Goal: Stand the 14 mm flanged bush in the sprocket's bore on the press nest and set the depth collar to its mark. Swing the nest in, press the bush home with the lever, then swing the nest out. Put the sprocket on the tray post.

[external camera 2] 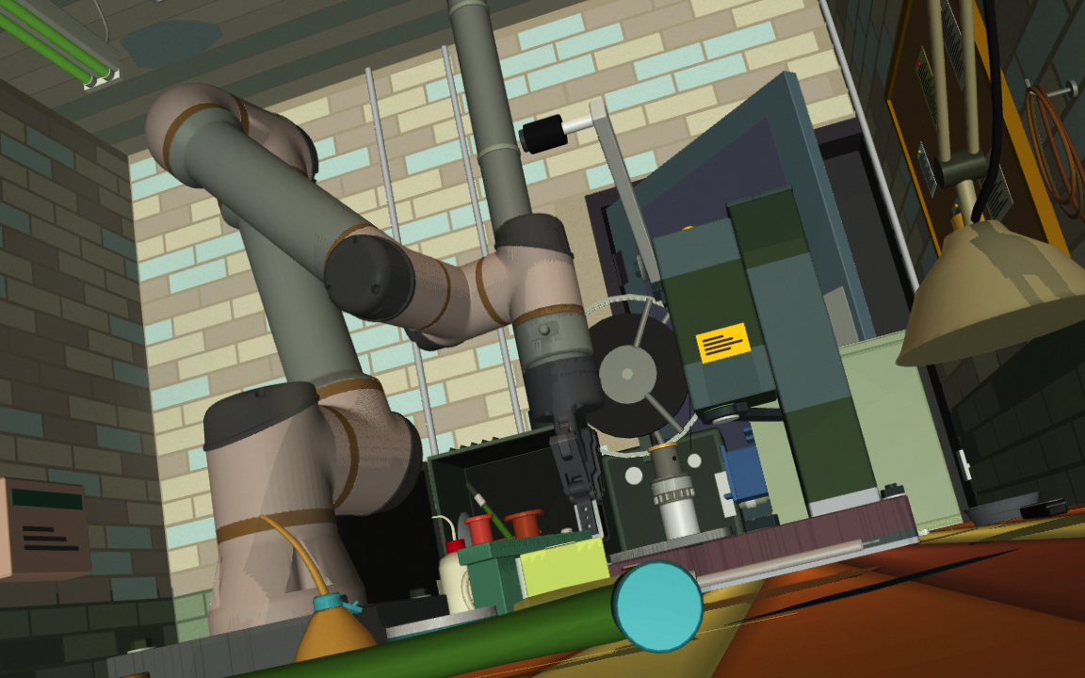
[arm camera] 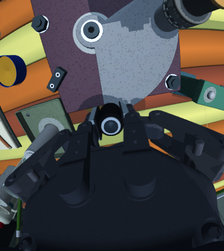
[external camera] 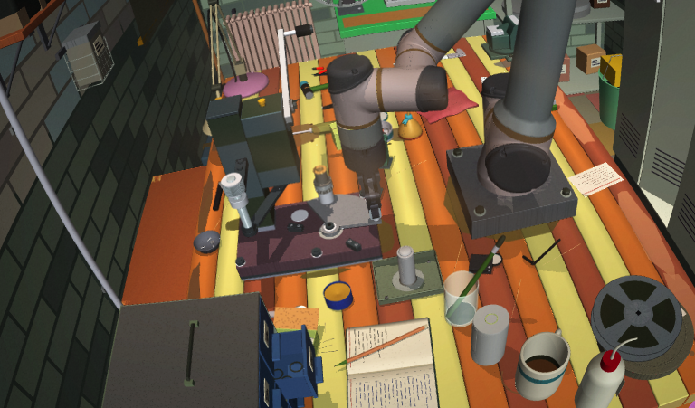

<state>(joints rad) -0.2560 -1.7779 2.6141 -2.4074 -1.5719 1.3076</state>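
The sprocket and bush [external camera: 325,184] stand at the far end of the grey nest plate [external camera: 344,210]; the wrist camera cuts off their top [arm camera: 184,11]. The nest plate pivots on a bolt [arm camera: 91,29] on the purple press base [external camera: 307,245]. The nest's black handle knob [arm camera: 110,124] is held in my closed gripper [arm camera: 110,121], at the plate's right-hand edge [external camera: 373,205]. The press column [external camera: 256,137] stands behind, its white lever [external camera: 283,73] upright. The depth collar [external camera: 233,186] sits on a post at the base's left. The tray post [external camera: 406,266] stands on a green tray in front, empty.
The press head and column rise just left of my wrist. A blue tin [external camera: 338,295] lies in front of the base, with cups [external camera: 461,297], a mug [external camera: 543,365] and an open notebook [external camera: 392,365] further forward. My arm's base block [external camera: 512,191] is to the right.
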